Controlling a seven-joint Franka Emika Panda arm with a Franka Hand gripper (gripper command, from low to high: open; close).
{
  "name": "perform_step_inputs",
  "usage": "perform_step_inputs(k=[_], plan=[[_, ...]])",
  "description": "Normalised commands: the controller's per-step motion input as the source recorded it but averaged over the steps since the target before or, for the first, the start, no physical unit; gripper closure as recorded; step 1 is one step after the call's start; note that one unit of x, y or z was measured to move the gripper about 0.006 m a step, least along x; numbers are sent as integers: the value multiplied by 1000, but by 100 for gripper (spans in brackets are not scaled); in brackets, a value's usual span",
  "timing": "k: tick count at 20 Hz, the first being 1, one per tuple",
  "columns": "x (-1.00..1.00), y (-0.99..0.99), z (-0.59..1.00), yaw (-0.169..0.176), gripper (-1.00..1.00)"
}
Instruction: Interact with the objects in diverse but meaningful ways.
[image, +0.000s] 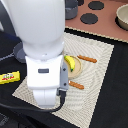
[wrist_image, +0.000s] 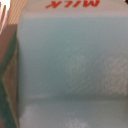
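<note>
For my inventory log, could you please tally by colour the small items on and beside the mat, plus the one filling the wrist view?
Yellow: 2 (banana, flat packet)
Orange-brown: 2 (far stick, near stick)
Light blue: 1 (milk carton)
Total: 5

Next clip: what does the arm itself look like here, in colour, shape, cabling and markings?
In the exterior view the arm is glossy white with rounded, bulky casings. Its lower section is a white block with a small dark recessed slot on its face and a grey bracket on one side. A black cable curves away beneath it. No lettering is visible on the arm. The end effector is not visible in either view.
</note>
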Motion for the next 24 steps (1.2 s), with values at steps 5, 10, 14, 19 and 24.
perform_step_inputs(k=[5,10,14,19,24], plan=[[51,-115,-218,8,-100],[235,0,106,1,-100],[223,35,545,0,-100],[275,154,867,-7,-100],[370,549,577,-67,-100]])
